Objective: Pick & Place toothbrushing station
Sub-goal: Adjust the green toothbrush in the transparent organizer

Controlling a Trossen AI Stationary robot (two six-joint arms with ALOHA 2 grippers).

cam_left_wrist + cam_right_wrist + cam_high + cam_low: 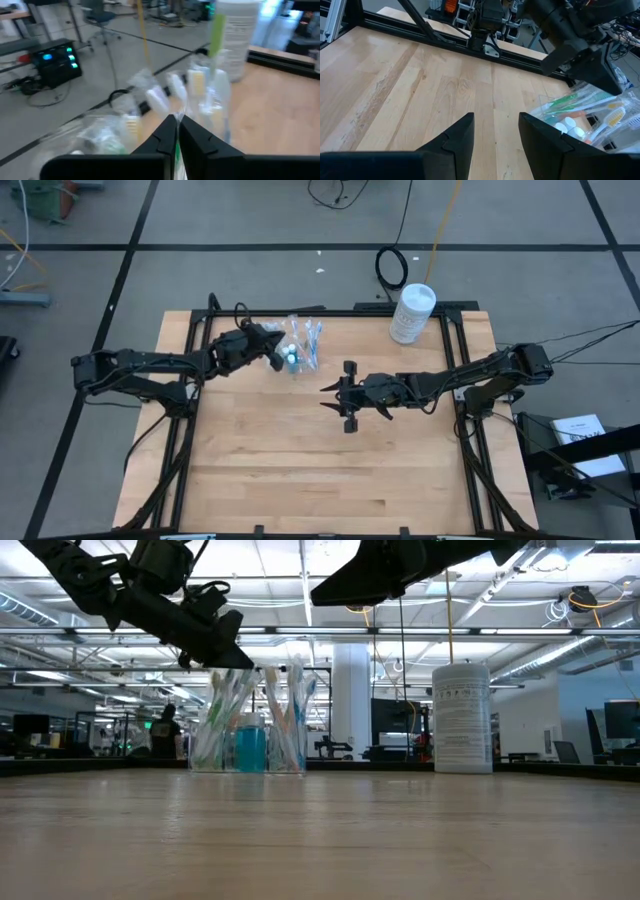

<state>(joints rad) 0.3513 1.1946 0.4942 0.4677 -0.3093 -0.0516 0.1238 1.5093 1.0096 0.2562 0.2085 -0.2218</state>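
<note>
The toothbrushing station [302, 350] [250, 745] is a clear plastic holder full of toothbrushes, standing on its base at the table's far side, left of centre. My left gripper [279, 353] [236, 660] [177, 124] sits at the tops of the brushes on the station's left side, shut on a thin green toothbrush handle. My right gripper [326, 396] [496, 127] hovers open over the table's middle, right of the station [580, 122], with nothing between its fingers. My left gripper pinches a thin green toothbrush handle [176, 152] between its two fingers. It comes from the table's left, nearly level and slanting a little down, at the upper ends of the brushes. The brush still stands in the station, which rests on the table.
A white round lidded tub [411, 313] [461, 718] stands at the far right of the table. A black frame rail [445, 37] runs along the table's edge. Bare wood lies across the near half [320, 470].
</note>
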